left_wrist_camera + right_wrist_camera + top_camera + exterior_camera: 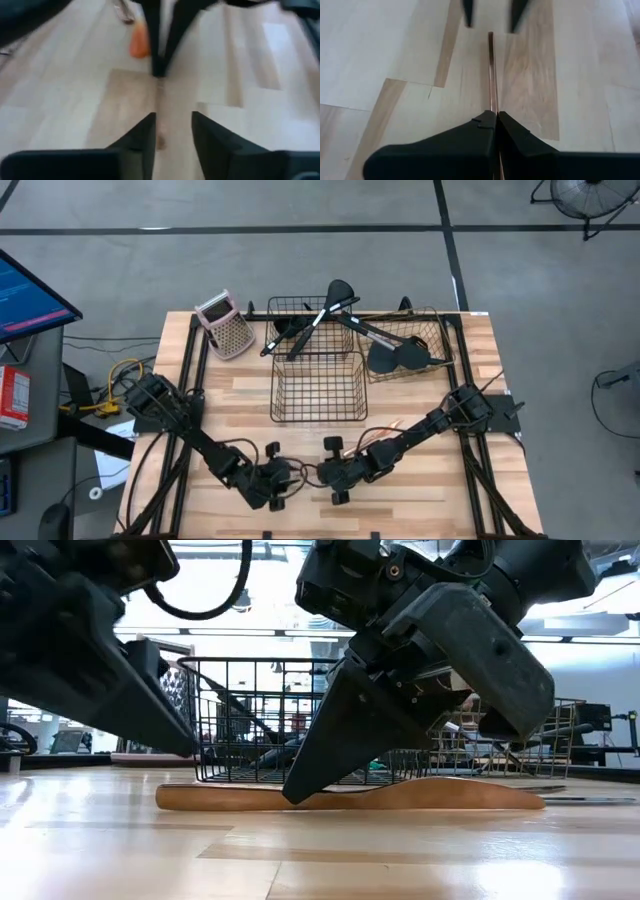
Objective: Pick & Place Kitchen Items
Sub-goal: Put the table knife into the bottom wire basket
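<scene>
right gripper [496, 120]: you had it low at the front of the table [420, 510], near the middle, fingers pinched together on the thin copper-handled utensil [491, 70], which ran straight out ahead of them along the wood
copper-handled utensil, low view: it lay flat on the tabletop, and the tip of your right gripper [300, 792] came down onto it
left gripper [173, 135]: you held it just left of the right one at the front edge, fingers parted with the end of the copper-handled utensil showing between them, holding nothing; the two grippers faced each other, near but apart
front wire basket [318, 386]: it sat mid-table, just behind both grippers; i could not tell whether anything lay inside
back wire baskets [300, 320]: two sat along the far edge, with black ladles and spatulas [322, 315] crossed over the left one and black turners [398, 356] lying in the right one
box grater [225, 325]: pink-topped, it stood at the far left, beside the back-left basket
</scene>
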Robot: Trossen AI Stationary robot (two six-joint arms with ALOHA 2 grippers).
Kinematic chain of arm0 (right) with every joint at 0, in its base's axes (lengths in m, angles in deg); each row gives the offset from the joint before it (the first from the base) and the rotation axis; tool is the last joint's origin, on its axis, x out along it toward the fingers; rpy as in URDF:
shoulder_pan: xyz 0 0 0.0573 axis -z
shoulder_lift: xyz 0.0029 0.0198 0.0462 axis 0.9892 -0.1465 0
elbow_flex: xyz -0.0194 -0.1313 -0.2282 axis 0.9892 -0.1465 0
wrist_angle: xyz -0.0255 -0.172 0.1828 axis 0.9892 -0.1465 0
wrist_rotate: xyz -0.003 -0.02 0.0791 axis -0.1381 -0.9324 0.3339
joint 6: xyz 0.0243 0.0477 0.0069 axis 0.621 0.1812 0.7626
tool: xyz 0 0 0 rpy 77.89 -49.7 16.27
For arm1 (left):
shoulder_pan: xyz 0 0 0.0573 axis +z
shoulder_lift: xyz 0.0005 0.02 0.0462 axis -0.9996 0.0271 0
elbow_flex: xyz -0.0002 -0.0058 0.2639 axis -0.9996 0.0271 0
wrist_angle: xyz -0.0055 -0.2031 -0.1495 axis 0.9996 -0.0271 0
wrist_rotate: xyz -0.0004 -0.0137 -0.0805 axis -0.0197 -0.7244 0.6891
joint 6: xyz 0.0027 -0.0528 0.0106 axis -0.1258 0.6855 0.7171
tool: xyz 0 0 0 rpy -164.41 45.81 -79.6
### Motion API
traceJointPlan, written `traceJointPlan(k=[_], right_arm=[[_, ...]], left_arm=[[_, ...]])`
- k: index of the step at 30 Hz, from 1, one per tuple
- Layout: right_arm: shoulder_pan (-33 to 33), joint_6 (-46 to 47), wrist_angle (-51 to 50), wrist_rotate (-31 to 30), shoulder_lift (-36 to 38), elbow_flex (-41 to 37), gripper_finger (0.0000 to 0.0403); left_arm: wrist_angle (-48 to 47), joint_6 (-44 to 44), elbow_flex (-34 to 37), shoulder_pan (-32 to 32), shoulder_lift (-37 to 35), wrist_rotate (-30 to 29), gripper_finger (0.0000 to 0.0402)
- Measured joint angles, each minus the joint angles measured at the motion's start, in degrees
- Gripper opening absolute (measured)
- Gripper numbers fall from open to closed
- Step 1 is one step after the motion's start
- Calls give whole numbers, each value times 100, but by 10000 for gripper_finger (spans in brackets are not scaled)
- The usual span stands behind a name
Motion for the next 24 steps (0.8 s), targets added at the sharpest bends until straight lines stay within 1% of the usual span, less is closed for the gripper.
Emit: traceJointPlan(k=[3, 7, 10, 12, 16, 19, 22, 24], right_arm=[[2, -2, 38, 105, 0, -2, 1], [0, -2, 70, 131, 0, -2, 1], [19, -2, 119, 134, 0, -2, 1], [56, -2, 138, 164, 0, -2, 1], [113, -2, 178, 196, -2, -2, 1], [118, -2, 247, 290, -6, -4, 1], [119, -2, 278, 305, -7, -4, 1], [111, -2, 278, 302, -7, -4, 1]], left_arm=[[177, -14, 189, 44, -4, -132, 147], [545, -15, 446, 61, 2, 69, 193], [801, -15, 497, 61, 115, 160, 213], [1093, -15, 489, 61, 267, 158, 220], [1224, 33, 461, 124, 560, 35, 222], [1289, 168, 449, 184, 713, -28, 213], [1290, 261, 447, 247, 798, -18, 188], [1285, 271, 447, 276, 853, -19, 157]])
